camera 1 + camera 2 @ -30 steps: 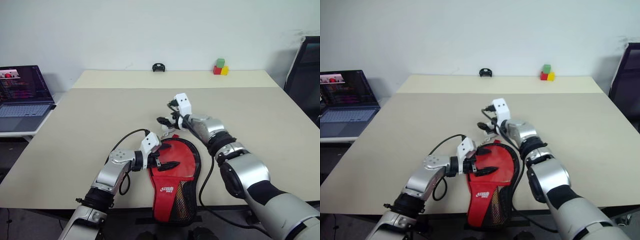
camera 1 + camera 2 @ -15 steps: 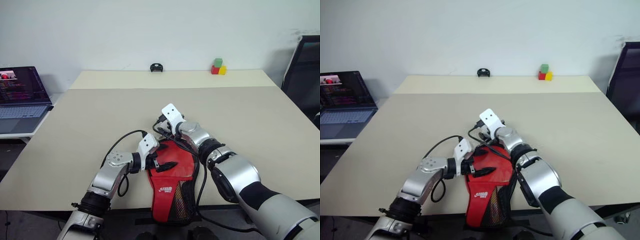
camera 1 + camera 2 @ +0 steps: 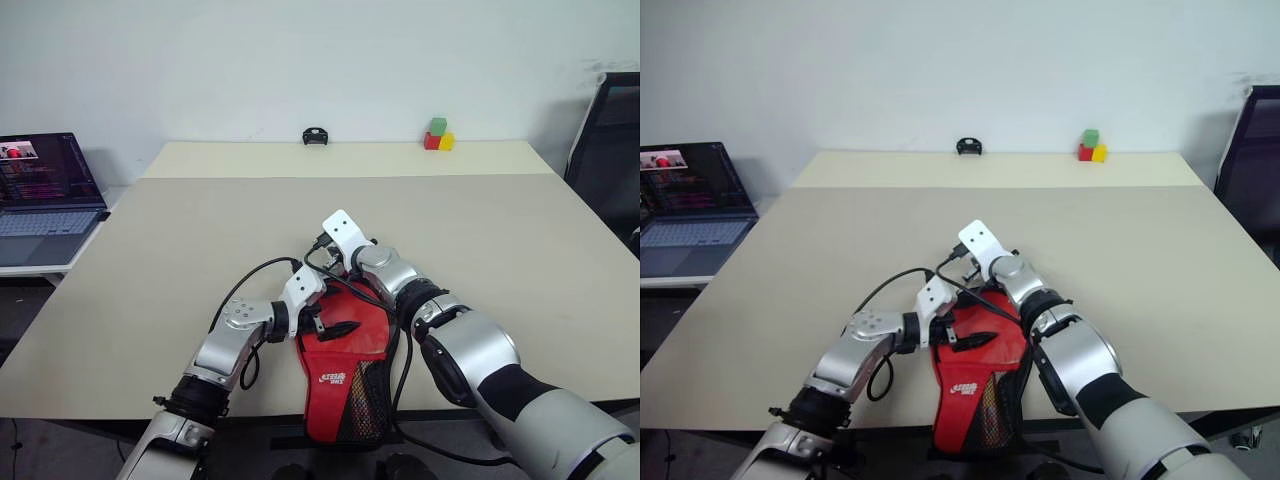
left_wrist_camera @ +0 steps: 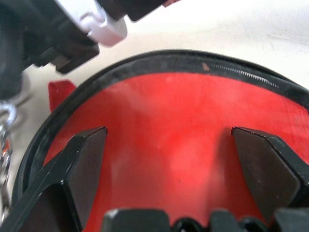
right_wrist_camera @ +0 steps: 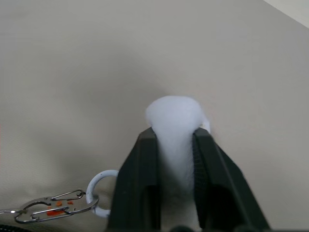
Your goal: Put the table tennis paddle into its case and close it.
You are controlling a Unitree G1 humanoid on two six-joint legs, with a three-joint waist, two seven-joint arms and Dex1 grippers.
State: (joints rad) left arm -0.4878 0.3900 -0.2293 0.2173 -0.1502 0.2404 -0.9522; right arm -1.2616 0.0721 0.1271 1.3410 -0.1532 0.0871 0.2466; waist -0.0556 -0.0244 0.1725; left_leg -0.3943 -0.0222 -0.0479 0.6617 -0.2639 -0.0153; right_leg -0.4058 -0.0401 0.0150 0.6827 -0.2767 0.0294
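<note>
Both arms are clad in rounded silver shells, joined by black ribbed collars at the elbows and wrists. A white rectangular block with small dark holes is mounted on each wrist. The left hand (image 3: 331, 328) is made up of two flat black fingers (image 4: 84, 166) with angular, faceted tips, and the right hand (image 5: 175, 137) of two narrower black fingers. Black cables are looped from each forearm to its wrist.

Beige table (image 3: 180, 250) (white wall (image 3: 300, 60))
</note>
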